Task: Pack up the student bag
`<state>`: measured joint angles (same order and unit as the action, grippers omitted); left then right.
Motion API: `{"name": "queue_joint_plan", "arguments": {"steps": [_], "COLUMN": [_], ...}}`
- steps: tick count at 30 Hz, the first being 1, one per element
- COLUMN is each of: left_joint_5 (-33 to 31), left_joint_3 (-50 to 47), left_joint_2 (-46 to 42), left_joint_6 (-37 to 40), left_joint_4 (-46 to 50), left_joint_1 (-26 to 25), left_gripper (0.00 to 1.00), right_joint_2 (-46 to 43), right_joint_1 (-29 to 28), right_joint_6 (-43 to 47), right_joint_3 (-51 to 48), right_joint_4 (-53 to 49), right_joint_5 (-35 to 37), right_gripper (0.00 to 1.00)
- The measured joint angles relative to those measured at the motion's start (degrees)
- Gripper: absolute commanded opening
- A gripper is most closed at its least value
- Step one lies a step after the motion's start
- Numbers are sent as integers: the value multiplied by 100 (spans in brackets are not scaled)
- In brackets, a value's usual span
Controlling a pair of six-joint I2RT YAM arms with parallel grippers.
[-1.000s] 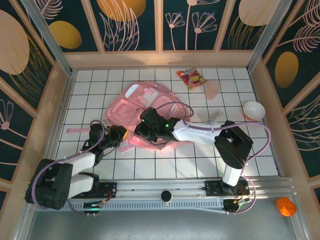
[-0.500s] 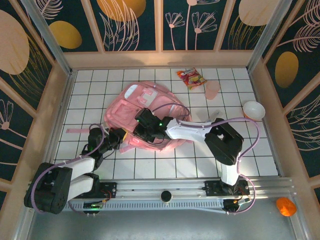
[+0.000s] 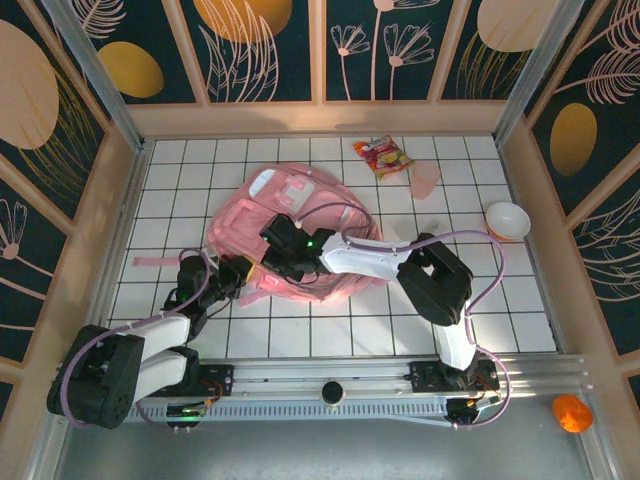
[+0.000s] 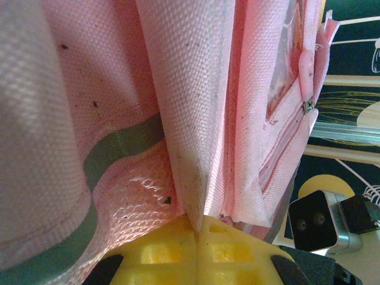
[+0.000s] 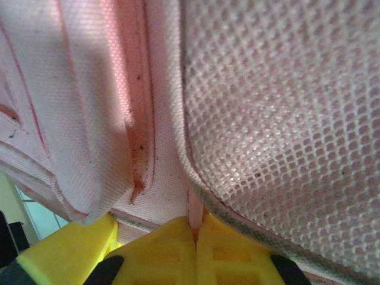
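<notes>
The left gripper (image 4: 198,230) is pinched tight on a fold of pink weave at the 7 o'clock corner of the student bag (image 3: 262,212). The right gripper (image 5: 196,228) is clamped on a seam beside mesh, nearer 6 o'clock. The bag lies slumped mid-table. It looks soft, light and floppy, so seams and straps should hold better than loose panels.

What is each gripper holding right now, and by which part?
Both hold the student bag. The left gripper pinches a fabric fold; the right gripper pinches a seam beside the mesh panel.
</notes>
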<state>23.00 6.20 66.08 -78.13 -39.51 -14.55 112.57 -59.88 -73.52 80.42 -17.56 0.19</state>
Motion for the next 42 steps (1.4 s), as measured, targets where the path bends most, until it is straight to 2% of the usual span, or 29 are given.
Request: {"name": "queue_joint_plan", "arguments": {"steps": [8, 16, 32, 38, 42], "left_joint_5": [-52, 138, -2, -256, -269], "left_joint_3": [-116, -76, 160, 369, 579], "left_joint_2": [-72, -262, -299, -299, -299], "left_joint_6": [-153, -219, -361, -271, -74], "left_joint_4": [-85, -81, 116, 520, 894], "left_joint_1": [-83, -221, -236, -229, -229], "left_gripper": [0, 0, 0, 0, 0], "right_joint_2": [-186, -1086, -1963, -2481, -2933], "right_joint_1": [-203, -367, -511, -461, -236], "right_joint_6": [-20, -271, -918, -1137, -1060], "right_joint_3": [-98, -929, -1823, -2190, -2618], "right_joint_4": [-186, -2, -181, -557, -487], "right_joint_5": [682, 1329, 1976, 2358, 2249], "right_gripper": [0, 0, 0, 0, 0]}}
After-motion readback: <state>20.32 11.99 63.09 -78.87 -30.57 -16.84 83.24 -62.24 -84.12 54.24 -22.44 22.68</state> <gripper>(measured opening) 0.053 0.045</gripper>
